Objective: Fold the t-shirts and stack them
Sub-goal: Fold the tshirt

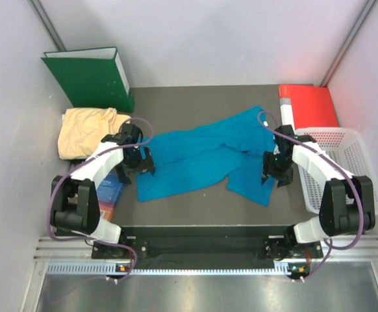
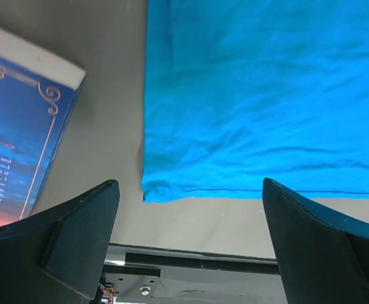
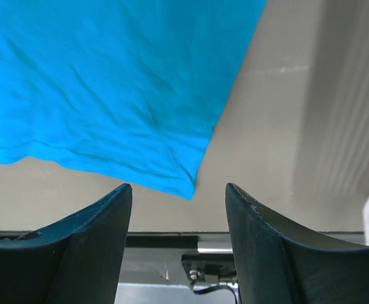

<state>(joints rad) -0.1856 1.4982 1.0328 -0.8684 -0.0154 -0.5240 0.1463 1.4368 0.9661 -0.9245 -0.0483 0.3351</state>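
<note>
The teal-blue t-shirt (image 1: pixel 208 156) lies loosely spread and creased across the middle of the grey table. Folded at the far left is the pale yellow-orange t-shirt (image 1: pixel 85 130). My left gripper (image 1: pixel 140 162) hovers over the teal shirt's left edge, open, with nothing between its fingers. In the left wrist view the shirt's corner (image 2: pixel 267 95) lies just beyond the left gripper (image 2: pixel 189 183). My right gripper (image 1: pixel 275 172) is closing over the shirt's right end. The right wrist view shows a cloth corner (image 3: pixel 108 82) ahead of the empty right gripper (image 3: pixel 178 187).
A green binder (image 1: pixel 91 77) stands at the back left. At the back right lies a red folder (image 1: pixel 309 104), with a white basket (image 1: pixel 345 162) along the right side. A blue book (image 1: pixel 108 192) lies near my left arm, also in the left wrist view as a blue book (image 2: pixel 19 126).
</note>
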